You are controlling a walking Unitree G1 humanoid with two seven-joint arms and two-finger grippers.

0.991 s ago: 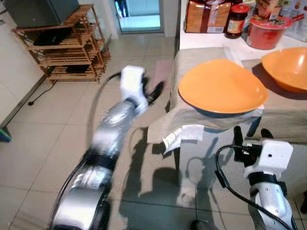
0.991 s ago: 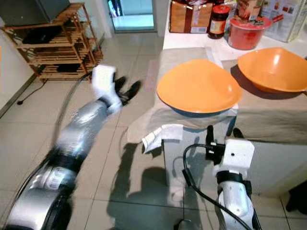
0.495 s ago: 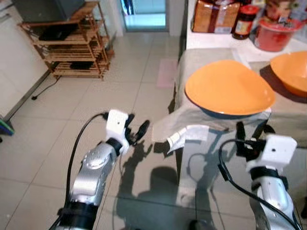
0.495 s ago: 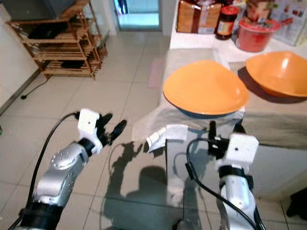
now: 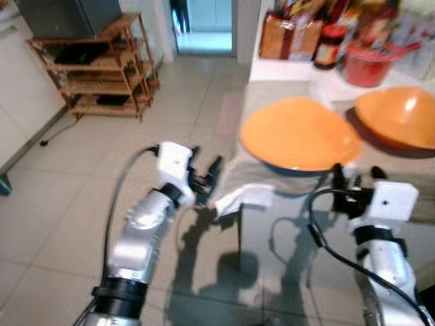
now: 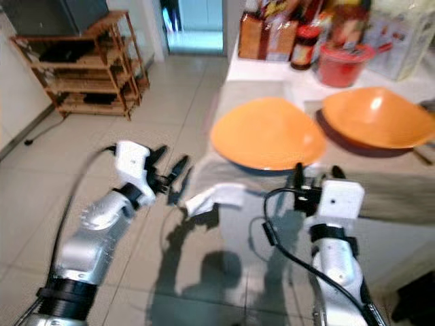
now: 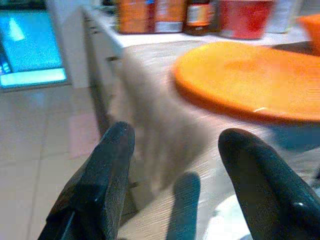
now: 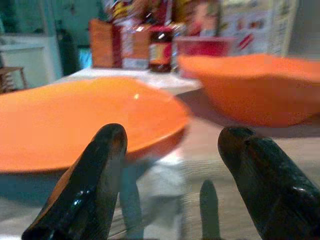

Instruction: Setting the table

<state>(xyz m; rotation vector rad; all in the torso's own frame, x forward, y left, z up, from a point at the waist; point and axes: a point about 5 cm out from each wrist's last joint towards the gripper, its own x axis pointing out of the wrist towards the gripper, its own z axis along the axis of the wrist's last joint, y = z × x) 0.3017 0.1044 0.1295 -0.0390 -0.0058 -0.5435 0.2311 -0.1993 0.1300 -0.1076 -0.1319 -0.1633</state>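
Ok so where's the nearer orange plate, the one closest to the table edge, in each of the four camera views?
Left eye view: nearer orange plate, right of centre, on the beige cloth.
Right eye view: just right of centre.
Left wrist view: upper right, beyond the open left gripper.
Right wrist view: left half, behind the open right gripper.
Shared landmark: the dark red-lidded jar on the counter behind it.

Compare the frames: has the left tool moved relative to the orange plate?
Yes. The left tool has swung in towards the table's corner, closer to the orange plate, near the hanging cloth.
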